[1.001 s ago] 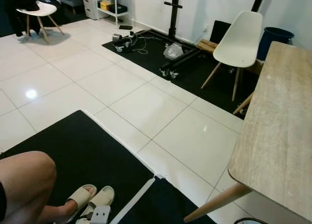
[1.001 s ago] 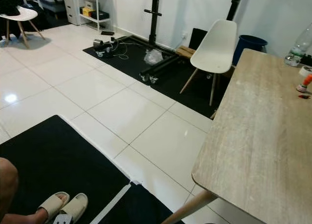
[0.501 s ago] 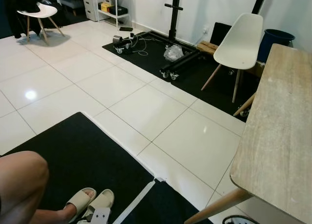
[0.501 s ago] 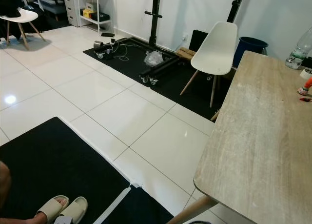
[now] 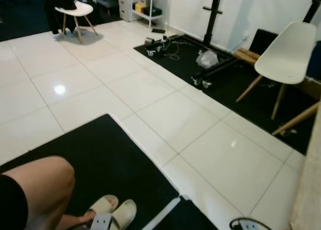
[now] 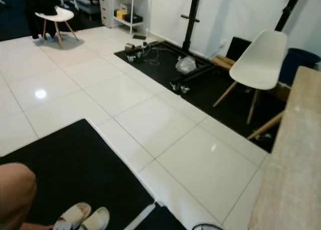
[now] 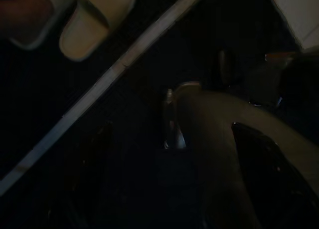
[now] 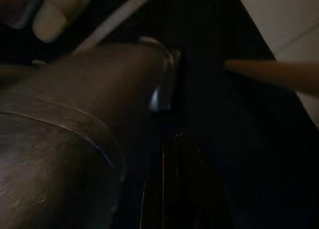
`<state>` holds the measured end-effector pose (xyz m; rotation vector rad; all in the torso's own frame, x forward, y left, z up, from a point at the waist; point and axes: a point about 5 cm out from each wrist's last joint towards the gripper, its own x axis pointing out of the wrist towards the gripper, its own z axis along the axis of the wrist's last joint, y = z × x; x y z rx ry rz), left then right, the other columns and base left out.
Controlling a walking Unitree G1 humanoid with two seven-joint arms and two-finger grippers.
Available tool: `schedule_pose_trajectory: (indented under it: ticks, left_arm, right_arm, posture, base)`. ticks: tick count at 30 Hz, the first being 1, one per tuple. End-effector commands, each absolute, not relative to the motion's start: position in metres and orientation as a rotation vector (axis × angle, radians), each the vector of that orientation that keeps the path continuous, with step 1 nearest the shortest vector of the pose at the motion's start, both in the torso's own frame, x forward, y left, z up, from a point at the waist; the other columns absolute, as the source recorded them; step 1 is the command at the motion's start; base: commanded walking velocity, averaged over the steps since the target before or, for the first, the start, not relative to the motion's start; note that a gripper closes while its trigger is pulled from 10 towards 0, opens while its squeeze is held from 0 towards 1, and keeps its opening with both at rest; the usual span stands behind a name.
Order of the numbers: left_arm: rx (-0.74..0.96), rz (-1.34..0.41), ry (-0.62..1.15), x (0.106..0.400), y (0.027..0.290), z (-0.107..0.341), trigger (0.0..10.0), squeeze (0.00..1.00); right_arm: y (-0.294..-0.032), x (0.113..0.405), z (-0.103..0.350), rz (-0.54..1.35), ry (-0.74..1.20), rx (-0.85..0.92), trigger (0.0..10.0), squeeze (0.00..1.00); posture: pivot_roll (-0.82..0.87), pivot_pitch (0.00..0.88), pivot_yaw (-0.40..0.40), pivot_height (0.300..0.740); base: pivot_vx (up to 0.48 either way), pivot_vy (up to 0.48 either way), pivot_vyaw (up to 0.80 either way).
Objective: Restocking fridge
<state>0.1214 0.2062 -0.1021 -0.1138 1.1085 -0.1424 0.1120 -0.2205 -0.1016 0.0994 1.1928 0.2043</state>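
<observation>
On the black mat directly ahead, a person's leg and 2 slippers risk collision while walking; grip state of both idle grippers cannot be determined, and no fridge is identifiable.

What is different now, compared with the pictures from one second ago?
The head camera has turned to the robot's left: the wooden table has slid to the right edge, and the bottle on it has left the frame. Nothing was grasped or released. The white chair, black mat and slippers have not moved.
</observation>
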Motion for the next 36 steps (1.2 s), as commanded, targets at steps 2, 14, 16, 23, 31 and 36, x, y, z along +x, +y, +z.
schedule_pose_trajectory:
  ticks: [2,14,16,23,31,36]
  left_arm:
    - [-0.123,-0.145,1.131,0.114,0.203,-0.105,10.0,0.00]
    - [-0.127,-0.148,1.132,0.114,0.203,-0.105,10.0,0.00]
    - [-0.126,-0.149,1.131,0.114,0.203,-0.105,10.0,0.00]
    - [-0.124,-0.149,1.131,0.114,0.203,-0.105,10.0,0.00]
    - [-0.122,-0.149,1.132,0.113,0.204,-0.105,10.0,0.00]
    - [-0.124,-0.152,1.132,0.113,0.203,-0.105,10.0,0.00]
  right_arm:
    - [-0.226,0.113,-0.100,0.184,1.195,0.100,10.0,0.00]
    - [-0.212,0.113,-0.104,0.195,1.202,0.092,10.0,0.00]
    - [-0.208,0.117,-0.103,0.191,1.182,0.094,10.0,0.00]
    - [-0.209,0.121,-0.102,0.185,1.172,0.091,10.0,0.00]
    - [-0.209,0.124,-0.102,0.184,1.170,0.085,10.0,0.00]
    - [-0.209,0.123,-0.102,0.174,1.176,0.076,10.0,0.00]
  posture:
    - [0.01,0.000,-0.047,0.740]
    - [0.01,0.000,-0.048,0.740]
    - [0.01,0.000,-0.048,0.740]
    - [0.01,0.000,-0.045,0.740]
    - [0.01,0.000,-0.046,0.740]
    - [0.01,0.000,-0.047,0.740]
  base:
    - [0.277,0.000,-0.38]
    - [0.277,0.000,-0.77]
    - [0.274,0.000,-0.77]
    - [0.275,0.000,0.00]
    - [0.275,0.000,0.00]
    - [0.276,0.000,0.00]
